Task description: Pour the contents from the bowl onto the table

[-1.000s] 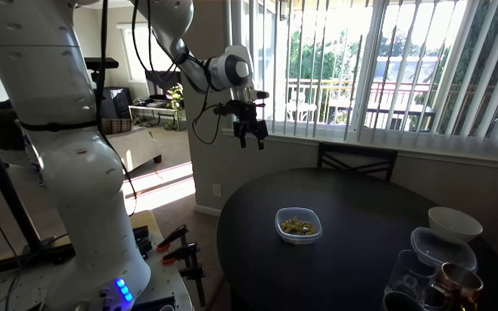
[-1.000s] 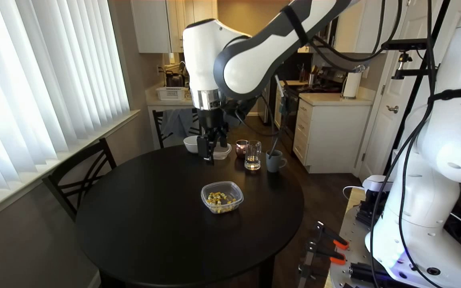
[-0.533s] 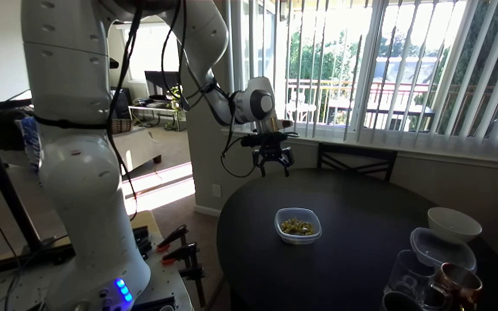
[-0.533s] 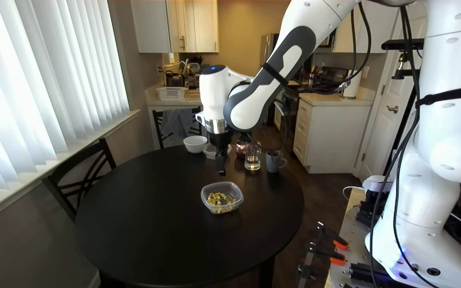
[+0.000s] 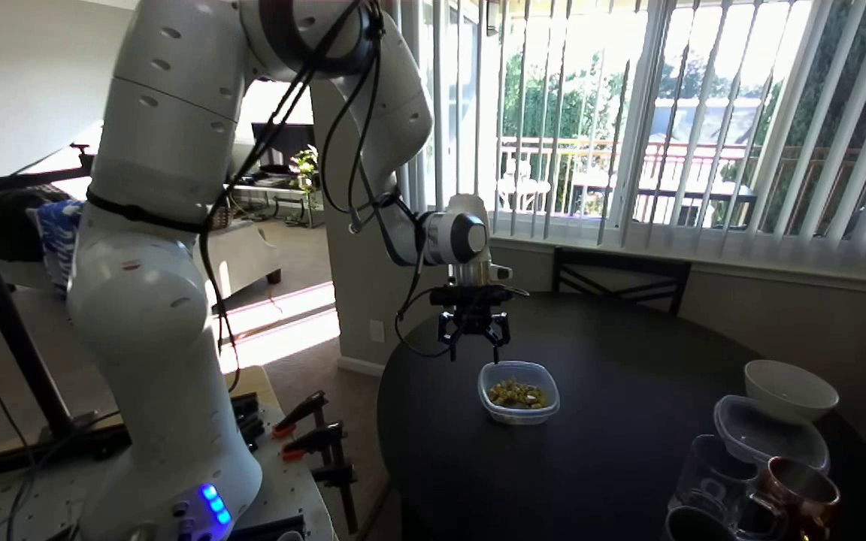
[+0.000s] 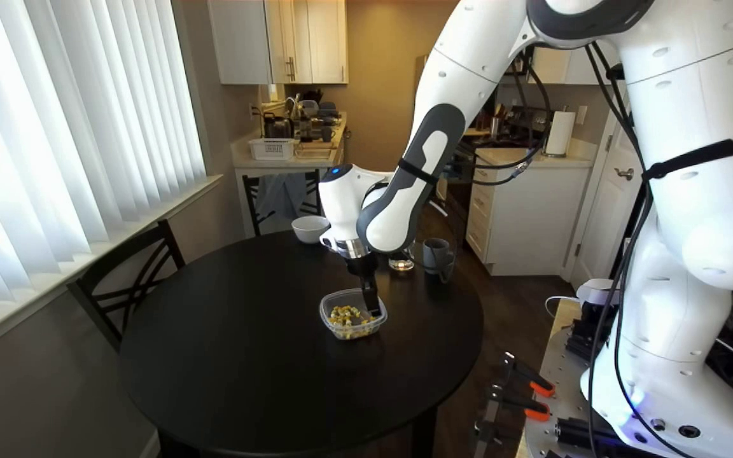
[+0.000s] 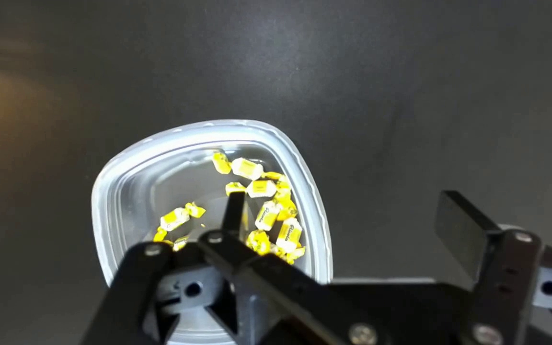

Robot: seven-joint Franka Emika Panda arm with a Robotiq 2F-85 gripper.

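The bowl is a small translucent plastic container with a squarish rounded rim, on the dark round table. It shows in both exterior views and in the wrist view. The contents, several yellow and white wrapped candies, lie inside it. My gripper is open and empty, pointing down close to the bowl. In the wrist view one finger overlaps the bowl's inside and the other is beyond its right rim. In the exterior views the gripper is at the bowl's edge; contact is unclear.
A larger white bowl, an empty clear container, a glass mug, a copper mug and a grey mug stand grouped on the table. Chairs stand at the table's edge.
The arm has come down and across toward the bowl, from high by the window to the bowl's edge. The gripper stays open. The bowl and candies have not moved.
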